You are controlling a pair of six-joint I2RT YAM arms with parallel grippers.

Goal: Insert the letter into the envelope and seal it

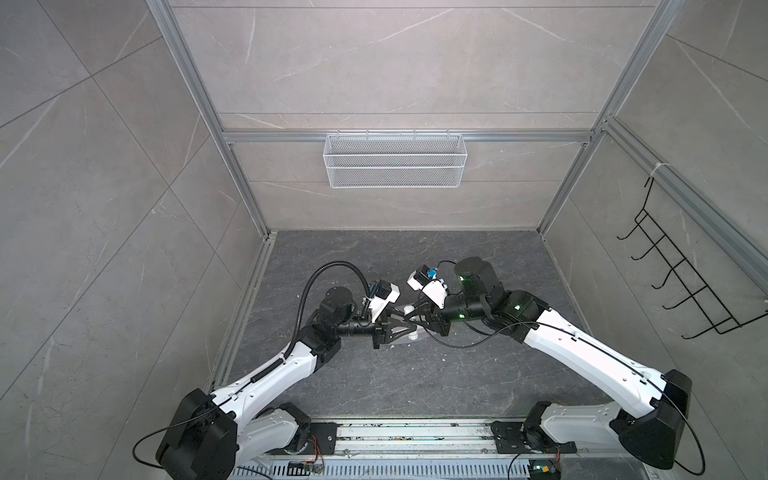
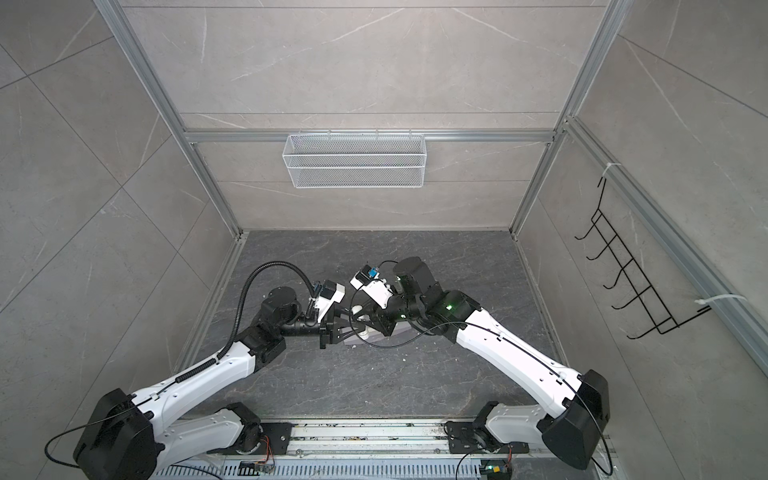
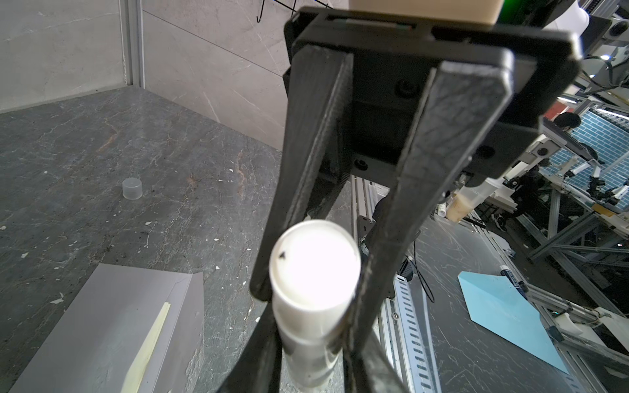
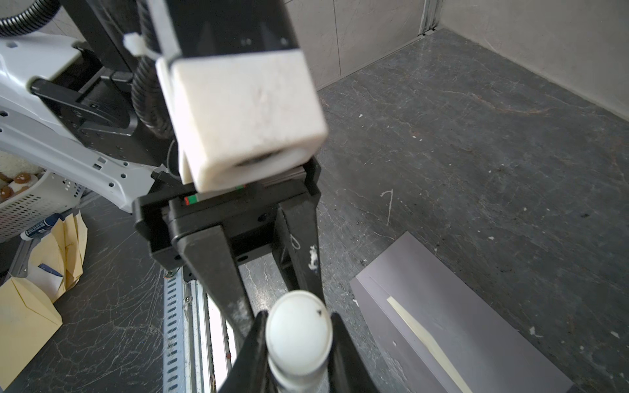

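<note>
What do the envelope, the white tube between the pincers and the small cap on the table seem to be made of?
The envelope looks like matte lavender-grey paper: sharp folded flap edges. The white tube is probably hard plastic, smooth, slightly glossy: bright highlight on its round end. The cap seems frosted translucent plastic, pale grey.

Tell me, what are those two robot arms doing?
The arms meet in the middle. The left tool and the right tool are both clamped on one white tube, probably a glue stick. A small clear cap stands apart on the dark table. The grey envelope lies flat beside them.
</note>
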